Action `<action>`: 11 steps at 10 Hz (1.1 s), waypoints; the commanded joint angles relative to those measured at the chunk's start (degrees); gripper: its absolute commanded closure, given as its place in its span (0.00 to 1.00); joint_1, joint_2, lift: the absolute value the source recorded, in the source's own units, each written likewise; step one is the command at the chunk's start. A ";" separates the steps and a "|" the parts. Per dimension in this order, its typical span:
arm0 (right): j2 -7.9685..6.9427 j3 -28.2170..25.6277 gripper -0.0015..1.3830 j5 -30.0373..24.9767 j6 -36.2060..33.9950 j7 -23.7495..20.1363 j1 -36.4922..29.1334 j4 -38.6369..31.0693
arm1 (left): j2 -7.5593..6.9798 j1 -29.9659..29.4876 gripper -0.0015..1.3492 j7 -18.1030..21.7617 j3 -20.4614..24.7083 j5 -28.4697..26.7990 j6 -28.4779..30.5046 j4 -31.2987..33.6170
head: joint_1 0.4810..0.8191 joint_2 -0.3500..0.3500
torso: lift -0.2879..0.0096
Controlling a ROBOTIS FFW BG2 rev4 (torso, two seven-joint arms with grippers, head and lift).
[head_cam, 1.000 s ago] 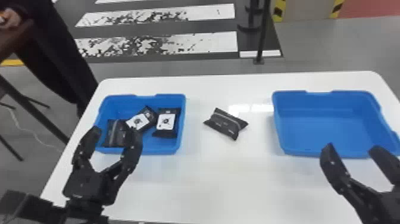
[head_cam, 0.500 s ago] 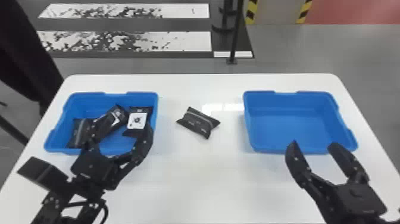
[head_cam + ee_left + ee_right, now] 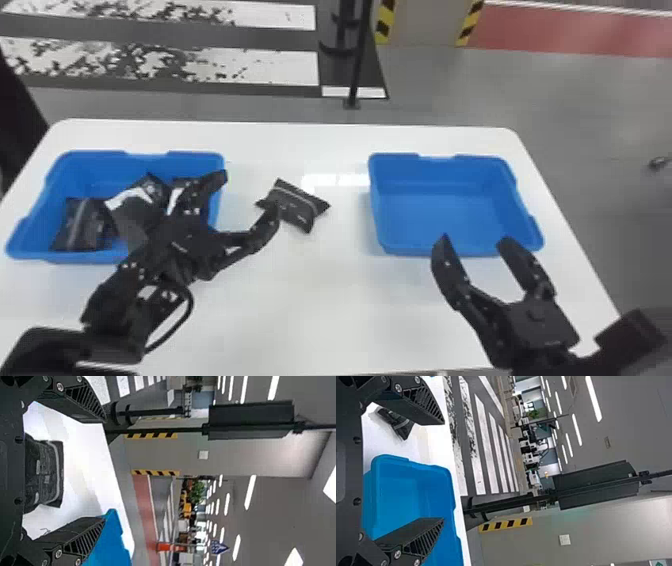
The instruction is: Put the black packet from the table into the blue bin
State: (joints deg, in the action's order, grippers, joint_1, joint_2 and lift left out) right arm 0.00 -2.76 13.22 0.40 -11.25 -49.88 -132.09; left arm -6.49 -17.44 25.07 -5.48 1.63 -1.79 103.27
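Observation:
The black packet (image 3: 295,204) lies flat on the white table between two blue bins. My left gripper (image 3: 247,197) stands open over the left bin's right side, one fingertip overlapping the packet's near-left edge. In the left wrist view, the open left gripper (image 3: 105,470) has the packet (image 3: 44,473) beyond its palm, between the spread fingers. At the near edge of the right blue bin (image 3: 455,215), which holds nothing, my right gripper (image 3: 475,240) is open; its wrist view shows the right gripper (image 3: 443,471) with that bin (image 3: 411,465) and the packet (image 3: 395,423).
The left blue bin (image 3: 115,257) holds several black packets, partly behind my left arm. The white table (image 3: 310,310) has its far edge beyond both bins. A thin black pole (image 3: 359,55) stands on the floor behind it.
My left gripper has swung rightward from the left bin toward the packet, turning on the way. The head view has shifted, and the right gripper remains open by the right bin.

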 commanded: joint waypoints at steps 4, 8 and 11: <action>-0.05 0.47 0.11 -0.08 0.03 0.00 0.95 0.68 | 2.09 13.79 0.12 4.55 -3.20 -14.20 14.02 -9.83 | 0.63 0.27 | 0.60; -0.05 0.59 0.11 -0.19 0.03 0.00 1.51 1.10 | 2.79 22.09 0.12 5.95 -9.14 -15.69 23.45 -16.86 | 0.63 0.25 | 0.60; -0.05 0.59 0.11 -0.19 0.03 -0.09 1.65 1.10 | 3.67 27.71 0.12 6.13 -13.03 -14.43 26.96 -24.03 | 0.63 0.17 | 0.60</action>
State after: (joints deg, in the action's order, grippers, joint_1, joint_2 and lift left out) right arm 0.00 -2.17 13.06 0.42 -11.33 -48.25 -130.99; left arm -3.06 9.54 31.18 -18.49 -12.57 24.87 80.38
